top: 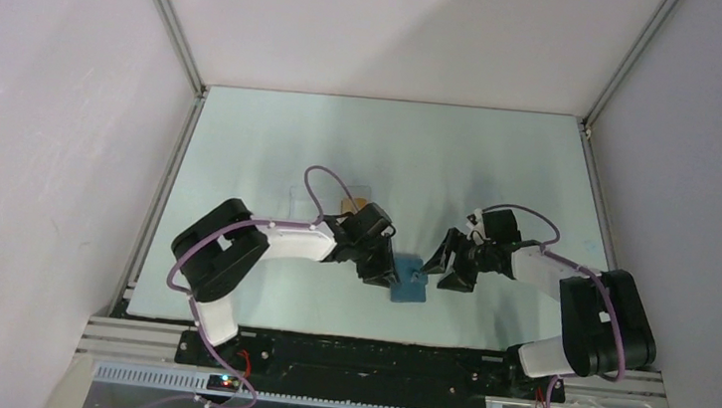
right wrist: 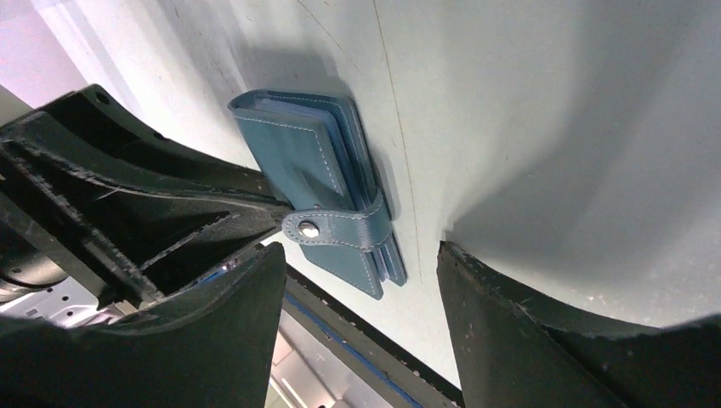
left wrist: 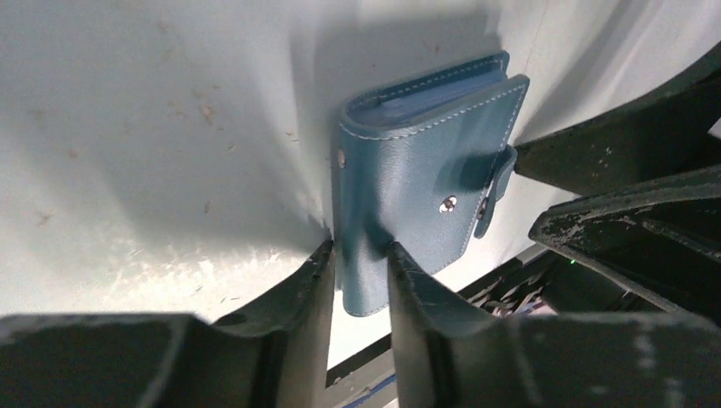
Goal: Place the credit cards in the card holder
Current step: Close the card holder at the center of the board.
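The left gripper point(left wrist: 357, 276) fills the bottom of its wrist view, its two dark fingers point(left wrist: 298, 306) slightly apart at the spine of the card holder point(left wrist: 425, 187), one over the upper cover and one just beyond the spine. The blue wallet is folded shut like a book, with pale sleeves showing at its far edge.

From above, one of the credit cards point(top: 347, 205), orange-tan, lies just beyond the left wrist on the table point(top: 273, 146), beside a clear plastic sheet point(top: 313, 197). I can make out no other card for certain.

The card holder sits between the two grippers, near the middle of the table's near edge. Whether it rests on the surface or is raised a little cannot be told. Its snap strap point(right wrist: 336, 229) wraps round the right-hand edge, and the views do not settle whether the snap is fastened.

On the right, the right gripper point(right wrist: 361, 314) stands spread wide, a finger on either side of the strap end, touching nothing.

The step in hand looks like opening the wallet, with no card yet inside. The next move calls for the right fingers to catch the strap or the upper cover alone and peel it back while the left steadies the wallet.
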You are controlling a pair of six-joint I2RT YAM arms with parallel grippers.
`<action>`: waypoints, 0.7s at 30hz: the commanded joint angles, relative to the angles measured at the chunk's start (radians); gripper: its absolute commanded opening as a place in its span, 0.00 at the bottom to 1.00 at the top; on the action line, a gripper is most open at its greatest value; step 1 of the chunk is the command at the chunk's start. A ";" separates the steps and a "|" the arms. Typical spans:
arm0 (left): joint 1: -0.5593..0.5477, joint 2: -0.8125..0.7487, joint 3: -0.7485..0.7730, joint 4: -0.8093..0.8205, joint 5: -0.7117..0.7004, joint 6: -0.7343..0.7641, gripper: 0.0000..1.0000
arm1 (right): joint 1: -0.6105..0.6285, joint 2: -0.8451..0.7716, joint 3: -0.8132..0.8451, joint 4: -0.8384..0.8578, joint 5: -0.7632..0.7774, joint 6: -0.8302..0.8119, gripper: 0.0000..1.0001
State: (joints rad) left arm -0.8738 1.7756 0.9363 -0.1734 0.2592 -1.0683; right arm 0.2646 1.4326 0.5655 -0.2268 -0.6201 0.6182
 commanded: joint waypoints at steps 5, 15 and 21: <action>0.048 -0.168 -0.103 0.084 -0.067 0.000 0.54 | -0.013 0.004 -0.021 -0.077 0.102 -0.073 0.67; 0.091 -0.294 -0.152 0.165 0.100 0.085 0.41 | -0.022 0.005 0.076 -0.174 -0.031 -0.059 0.52; 0.088 -0.180 -0.076 0.228 0.198 0.097 0.43 | -0.027 0.035 0.083 -0.153 -0.056 -0.039 0.47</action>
State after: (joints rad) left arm -0.7830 1.5368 0.7963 -0.0185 0.3698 -1.0088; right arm 0.2440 1.4490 0.6159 -0.3672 -0.6403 0.5808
